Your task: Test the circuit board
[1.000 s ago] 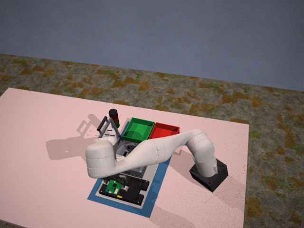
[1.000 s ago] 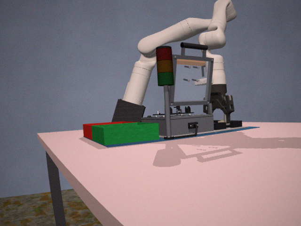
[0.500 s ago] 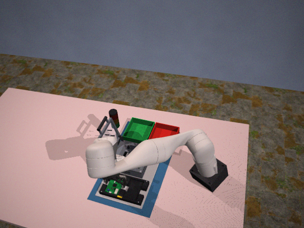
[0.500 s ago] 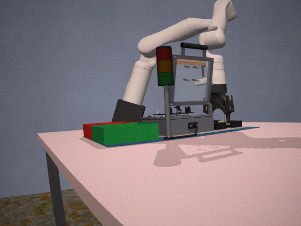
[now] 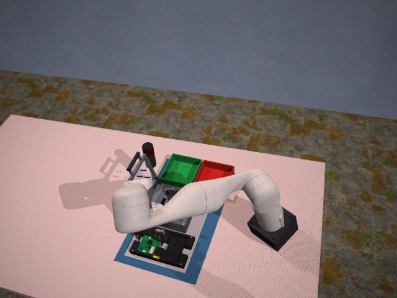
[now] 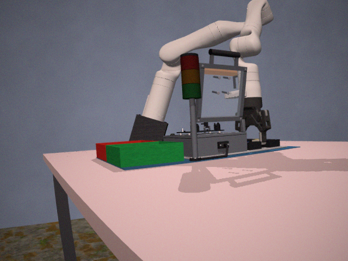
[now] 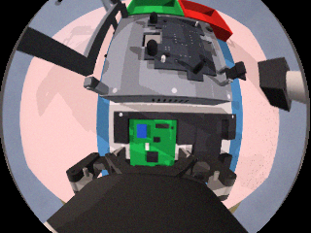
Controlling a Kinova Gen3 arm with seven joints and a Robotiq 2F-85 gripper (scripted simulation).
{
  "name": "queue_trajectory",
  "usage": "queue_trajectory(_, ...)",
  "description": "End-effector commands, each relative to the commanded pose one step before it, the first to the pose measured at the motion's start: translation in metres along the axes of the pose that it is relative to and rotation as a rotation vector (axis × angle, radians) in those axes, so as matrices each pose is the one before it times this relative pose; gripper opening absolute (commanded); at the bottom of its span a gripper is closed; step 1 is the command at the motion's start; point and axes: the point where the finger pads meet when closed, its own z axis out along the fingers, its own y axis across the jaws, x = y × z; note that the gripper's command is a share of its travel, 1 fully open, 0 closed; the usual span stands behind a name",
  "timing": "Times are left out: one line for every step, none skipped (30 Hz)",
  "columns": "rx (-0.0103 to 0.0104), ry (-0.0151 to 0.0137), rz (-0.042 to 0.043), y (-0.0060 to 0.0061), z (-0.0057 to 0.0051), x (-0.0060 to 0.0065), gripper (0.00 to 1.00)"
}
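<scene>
- From the top view: find the circuit board (image 5: pixel 149 244) (image 7: pixel 166 138) lying component side up in the black tray (image 5: pixel 174 245) (image 6: pixel 254 145) (image 7: pixel 204 131); probably still to be gripped.
- From the exterior view: with the pincer (image 5: pixel 150 241) (image 6: pixel 263 140) (image 7: pixel 152 153) low at the tray, avoid pressing deeper; lift straight before crossing to the tester (image 5: pixel 177 225) (image 6: pixel 213 147) (image 7: pixel 131 80).
- From the wrist view: with fingers fully spread, holding nothing, flanking the board's near part, centre, then close gently on bare edges, sparing components.

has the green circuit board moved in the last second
No. In the top view the circuit board sits at the same end of the black tray as before, with no visible shift.
</scene>
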Motion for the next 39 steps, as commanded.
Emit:
queue_trajectory(0.00248,0.00177,0.00202,-0.00002,0.00108,-0.00045,1.0)
queue_trajectory(-0.00005,0.00003,0.00007,0.00007,0.00001,-0.00001,1.0)
queue_trajectory(-0.00004,0.00002,0.00006,0.00006,0.00001,-0.00001,1.0)
queue_trajectory(-0.00003,0.00002,0.00005,0.00005,0.00001,-0.00001,1.0)
queue_trajectory(-0.00002,0.00001,0.00003,0.00004,0.00001,-0.00001,1.0)
queue_trajectory(-0.00002,0.00001,0.00002,0.00002,0.0,0.0,1.0)
queue_trajectory(-0.00001,0.0,0.00001,0.00001,0.0,0.0,1.0)
queue_trajectory(0.0,0.0,0.0,0.0,0.0,0.0,1.0)
queue_trajectory(0.0,0.0,0.0,0.0,0.0,0.0,1.0)
queue_trajectory(0.0,0.0,0.00001,0.00001,0.0,0.0,1.0)
queue_trajectory(0.0,0.0,0.0,0.0,0.0,0.0,1.0)
queue_trajectory(0.0,0.0,0.0,0.0,0.0,0.0,1.0)
queue_trajectory(0.0,0.0,0.0,0.0,0.0,0.0,1.0)
queue_trajectory(0.0,0.0,0.0,0.0,0.0,0.0,1.0)
queue_trajectory(0.0,0.0,0.0,0.0,0.0,0.0,1.0)
queue_trajectory(0.0,0.0,0.0,0.0,0.0,0.0,1.0)
queue_trajectory(0.0,0.0,0.0,0.0,0.0,0.0,1.0)
queue_trajectory(0.0,0.0,0.0,0.0,0.0,0.0,1.0)
queue_trajectory(0.0,0.0,0.0,0.0,0.0,0.0,1.0)
queue_trajectory(0.0,0.0,0.0,0.0,0.0,0.0,1.0)
queue_trajectory(0.0,0.0,0.0,0.0,0.0,0.0,1.0)
queue_trajectory(0.0,0.0,0.0,0.0,0.0,0.0,1.0)
queue_trajectory(0.0,0.0,0.0,0.0,0.0,0.0,1.0)
queue_trajectory(0.0,0.0,0.0,0.0,0.0,0.0,1.0)
queue_trajectory(0.0,0.0,0.0,0.0,0.0,0.0,1.0)
queue_trajectory(0.0,0.0,0.0,0.0,0.0,0.0,1.0)
queue_trajectory(0.0,0.0,0.0,0.0,0.0,0.0,1.0)
queue_trajectory(0.0,0.0,0.0,0.0,0.0,0.0,1.0)
queue_trajectory(0.0,0.0,0.0,0.0,0.0,0.0,0.93)
queue_trajectory(0.0,0.0,0.0,0.0,0.0,0.0,0.93)
queue_trajectory(0.0,0.0,0.0,0.0,0.0,0.0,0.93)
queue_trajectory(0.0,0.0,0.0,0.0,0.0,0.0,0.93)
queue_trajectory(0.0,0.0,0.0,0.0,0.0,0.0,0.93)
queue_trajectory(0.0,0.0,0.0,0.0,0.0,0.0,0.93)
queue_trajectory(0.0,0.0,0.0,0.0,0.0,0.0,0.93)
queue_trajectory(0.0,0.0,0.0,0.0,0.0,0.0,0.93)
queue_trajectory(0.0,0.0,0.0,0.0,0.0,0.0,0.93)
queue_trajectory(0.0,0.0,0.0,0.0,0.0,0.0,0.93)
queue_trajectory(0.0,0.0,0.0,0.0,0.0,0.0,0.93)
